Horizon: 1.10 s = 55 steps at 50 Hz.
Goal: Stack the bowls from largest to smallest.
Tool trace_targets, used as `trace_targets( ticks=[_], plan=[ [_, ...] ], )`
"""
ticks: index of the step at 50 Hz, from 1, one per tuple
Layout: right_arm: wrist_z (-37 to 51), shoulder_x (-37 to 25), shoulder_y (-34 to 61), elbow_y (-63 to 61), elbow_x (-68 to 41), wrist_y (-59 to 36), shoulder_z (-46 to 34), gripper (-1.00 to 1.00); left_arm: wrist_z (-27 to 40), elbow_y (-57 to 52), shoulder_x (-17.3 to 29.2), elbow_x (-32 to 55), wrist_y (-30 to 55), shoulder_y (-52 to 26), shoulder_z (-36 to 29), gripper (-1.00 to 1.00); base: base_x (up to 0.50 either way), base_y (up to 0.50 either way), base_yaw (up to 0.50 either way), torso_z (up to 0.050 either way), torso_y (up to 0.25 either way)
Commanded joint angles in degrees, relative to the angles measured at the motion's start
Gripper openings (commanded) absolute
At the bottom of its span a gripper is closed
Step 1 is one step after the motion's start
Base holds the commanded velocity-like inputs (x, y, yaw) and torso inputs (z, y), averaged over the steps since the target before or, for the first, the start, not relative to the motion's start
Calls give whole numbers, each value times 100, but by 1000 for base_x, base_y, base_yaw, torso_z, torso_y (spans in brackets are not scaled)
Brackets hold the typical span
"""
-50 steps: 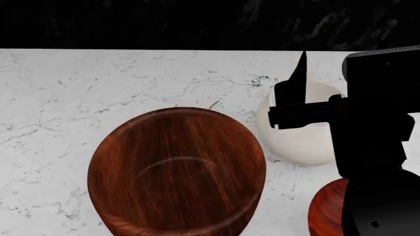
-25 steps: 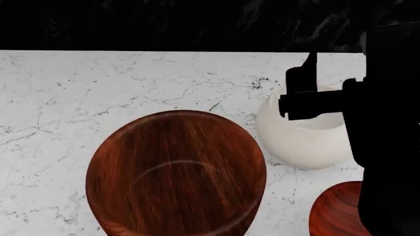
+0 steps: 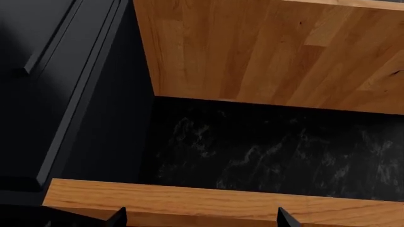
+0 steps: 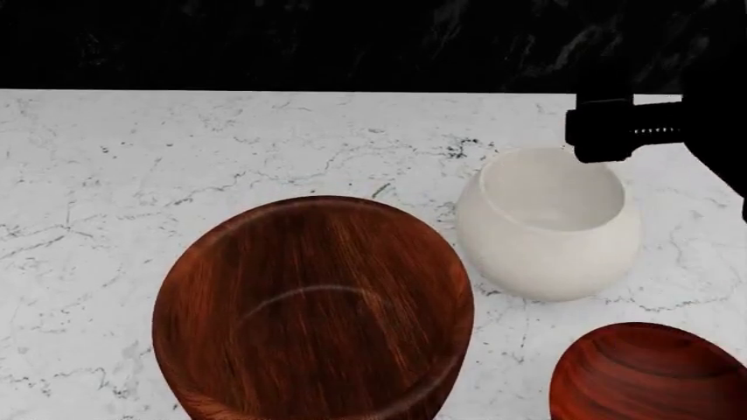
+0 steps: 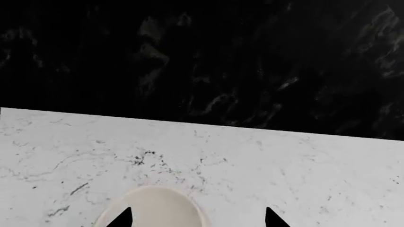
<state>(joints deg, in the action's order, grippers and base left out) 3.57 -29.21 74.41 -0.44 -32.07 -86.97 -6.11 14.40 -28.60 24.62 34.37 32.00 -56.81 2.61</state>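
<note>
Three bowls sit on the white marble worktop (image 4: 175,149), none of them stacked. The large dark-brown wooden bowl (image 4: 313,306) stands at the near side, a little left of centre, upright with its mouth open. Just to its right and a bit farther back is the cream-white bowl (image 4: 548,223), rounded and also upright; the two are close together but I cannot tell whether they touch. At the near right corner the small reddish wooden bowl (image 4: 642,372) shows its banded grain, partly cut off by the edge of the head view, near the white bowl but apart from it.

The right arm (image 4: 653,131) reaches in from the far right, its dark body just past the white bowl's far rim. In the right wrist view the two tips of the right gripper (image 5: 197,217) are spread apart with nothing between them, and the white bowl's rim (image 5: 154,208) shows near one of the tips. Behind the worktop runs a black veined wall (image 5: 202,56).

The left gripper (image 3: 198,218) is away from the bowls, its fingers spread and empty, in front of a light wooden panel (image 3: 265,52), a black marbled surface (image 3: 271,146) and a dark cabinet front (image 3: 57,80).
</note>
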Motion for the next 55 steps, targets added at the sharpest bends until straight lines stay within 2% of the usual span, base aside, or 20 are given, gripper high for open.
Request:
trace_targets(
  ticks=[1,19,27,55],
  plan=[
    [-653,-42,1114,1844,200,112,-940,100,-182,-38,-89,-56,-4,131,139,100,0,0,0,0,0],
    [-1662,670,2336,5122,942,1628,-2335,100,-275,95,-103,-179,-261,389,79,100,0,0,0,0,0],
    [-2297,1376,2986,7480,1428,2973,-2844,100,-327,204,-83,-253,-368,413,49,100,0,0,0,0,0],
    [-2643,1644,2457,7540,2763,2905,-1921,100,-214,48,14,-146,-225,357,74,100,0,0,0,0,0]
  ],
)
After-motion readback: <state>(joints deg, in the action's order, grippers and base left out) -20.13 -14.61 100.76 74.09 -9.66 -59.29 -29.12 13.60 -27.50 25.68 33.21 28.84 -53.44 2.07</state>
